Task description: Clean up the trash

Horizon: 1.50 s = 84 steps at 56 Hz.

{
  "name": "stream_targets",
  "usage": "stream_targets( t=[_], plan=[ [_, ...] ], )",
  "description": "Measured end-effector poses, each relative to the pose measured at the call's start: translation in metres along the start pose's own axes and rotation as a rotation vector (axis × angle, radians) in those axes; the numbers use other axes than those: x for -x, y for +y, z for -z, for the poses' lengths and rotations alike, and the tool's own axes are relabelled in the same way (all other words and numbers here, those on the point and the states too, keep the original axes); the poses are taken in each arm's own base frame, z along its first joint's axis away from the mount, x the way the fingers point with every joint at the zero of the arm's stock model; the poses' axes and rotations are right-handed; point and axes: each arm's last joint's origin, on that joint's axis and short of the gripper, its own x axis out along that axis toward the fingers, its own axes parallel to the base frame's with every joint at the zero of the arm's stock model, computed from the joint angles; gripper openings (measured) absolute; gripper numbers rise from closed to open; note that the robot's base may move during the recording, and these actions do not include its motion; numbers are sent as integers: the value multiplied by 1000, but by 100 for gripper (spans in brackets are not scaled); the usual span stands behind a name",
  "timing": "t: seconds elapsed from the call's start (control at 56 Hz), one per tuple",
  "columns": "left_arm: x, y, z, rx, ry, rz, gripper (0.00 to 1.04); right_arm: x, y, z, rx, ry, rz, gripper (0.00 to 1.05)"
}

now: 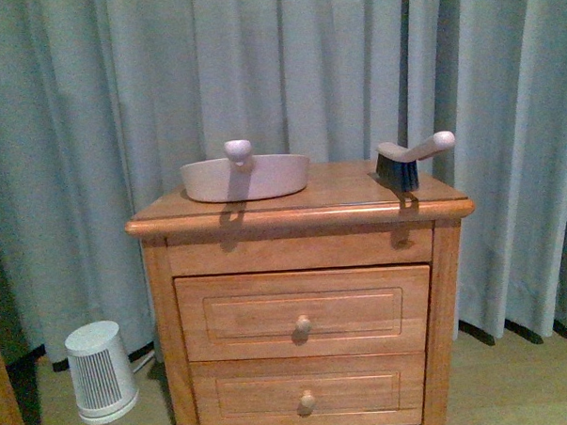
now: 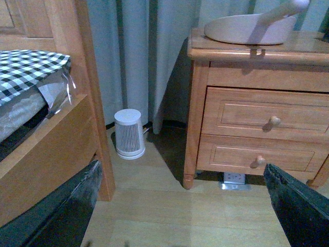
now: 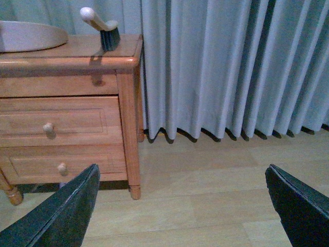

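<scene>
The trash is out of view in all three views. A beige dustpan (image 1: 245, 176) and a hand brush (image 1: 408, 160) lie on top of a wooden nightstand (image 1: 307, 315); they also show as the dustpan (image 2: 247, 28) and the brush (image 3: 103, 28). My left gripper (image 2: 180, 221) is open above bare wooden floor, left of the nightstand's front leg. My right gripper (image 3: 180, 216) is open over the floor to the right of the nightstand. Nothing lies between either pair of fingers. Neither arm shows in the front view.
A small white fan heater (image 2: 129, 134) stands on the floor between the nightstand and a wooden bed frame (image 2: 56, 149) with a checked cover (image 2: 28, 67) and clear plastic wrap on the mattress. Grey curtains (image 3: 231, 67) hang behind. A socket strip (image 2: 234, 179) lies under the nightstand.
</scene>
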Motion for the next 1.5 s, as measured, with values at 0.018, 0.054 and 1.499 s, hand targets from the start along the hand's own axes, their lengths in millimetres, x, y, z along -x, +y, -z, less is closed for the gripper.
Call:
stream_targets(
  t=[0.018, 0.054, 1.499],
  plan=[
    [0, 0, 0, 0, 0, 0, 97, 0, 0, 0, 0, 0, 0, 97],
    [0, 0, 0, 0, 0, 0, 97, 0, 0, 0, 0, 0, 0, 97],
    [0, 0, 0, 0, 0, 0, 97, 0, 0, 0, 0, 0, 0, 97]
  ],
)
